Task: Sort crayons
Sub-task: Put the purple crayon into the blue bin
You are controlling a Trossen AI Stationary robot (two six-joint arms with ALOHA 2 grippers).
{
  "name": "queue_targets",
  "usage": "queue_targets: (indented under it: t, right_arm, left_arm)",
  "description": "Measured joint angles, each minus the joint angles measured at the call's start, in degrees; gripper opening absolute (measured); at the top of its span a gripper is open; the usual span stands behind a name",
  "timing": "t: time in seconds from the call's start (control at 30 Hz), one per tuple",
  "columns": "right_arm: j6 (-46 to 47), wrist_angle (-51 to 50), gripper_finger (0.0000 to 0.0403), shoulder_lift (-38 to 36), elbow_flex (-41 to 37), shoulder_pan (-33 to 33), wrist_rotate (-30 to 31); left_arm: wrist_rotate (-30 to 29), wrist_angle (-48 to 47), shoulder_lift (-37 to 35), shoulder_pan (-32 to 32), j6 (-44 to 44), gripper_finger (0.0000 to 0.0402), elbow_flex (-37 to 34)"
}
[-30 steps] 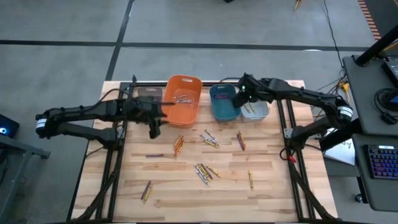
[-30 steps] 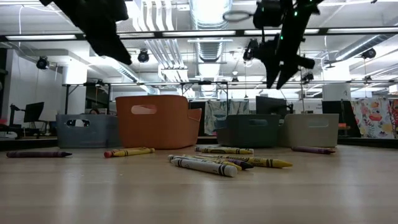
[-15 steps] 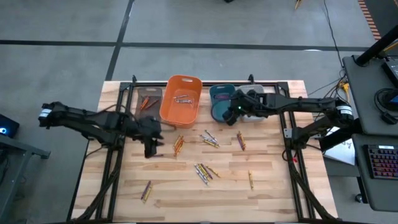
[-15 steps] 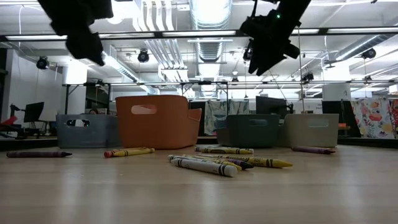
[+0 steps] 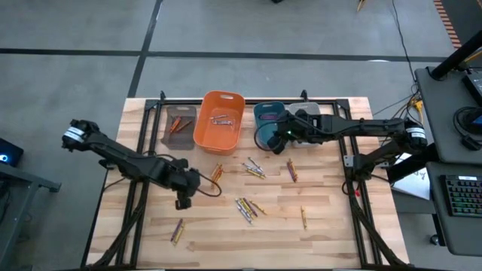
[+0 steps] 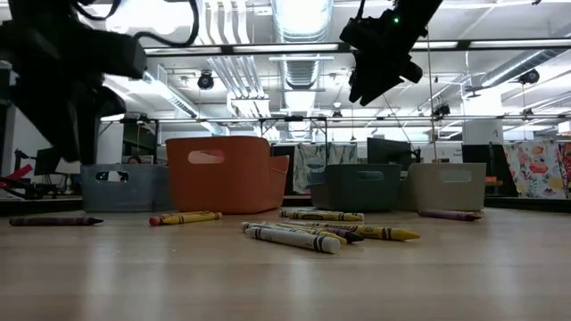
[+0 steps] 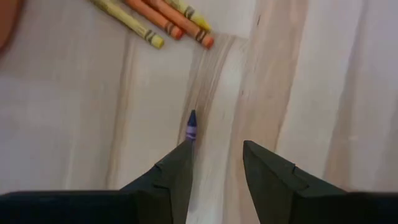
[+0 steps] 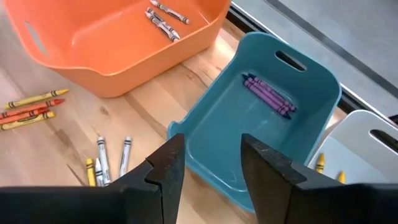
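a purple crayon [image 7: 191, 126] lies on the table below the left gripper's [image 7: 217, 163] spread, empty fingers [image 7: 177, 177].

You are looking down on a light wooden table [image 5: 331, 226] sitting on a grey concrete floor [image 5: 75, 75] crossed by dark lines. A desk [image 5: 452, 150] is standing to the right, carrying a keyboard [image 5: 459, 197]. From table height, you are facing an open workshop: ceiling ducts [image 6: 299, 18] and bright strip lights [image 6: 500, 43] are running overhead, a monitor [image 6: 46, 160] is sitting at far left, and a floral-patterned cloth [image 6: 535, 169] is hanging at far right.
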Motion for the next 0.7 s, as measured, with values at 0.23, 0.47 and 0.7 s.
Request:
queue_targets:
  t: [0.23,0.47,0.7]
  right_arm:
    - [-0.3,0.0,0.014,0.0,0.0,0.0,0.0]
    - [-0.5,1.3,0.0144,0.2,0.0,0.0,0.0]
    - [-0.5,1.3,0.0139,1.5,0.0,0.0,-0.1]
  left_arm:
    - [-1.0,-0.8,4.1,0.0,0.3,0.0123,-0.3]
    - [-1.3,-1.5,9.3,-0.1,0.1,0.0123,-1.1]
    - [-1.3,-1.4,12.3,-0.1,0.5,0.0123,-1.2]
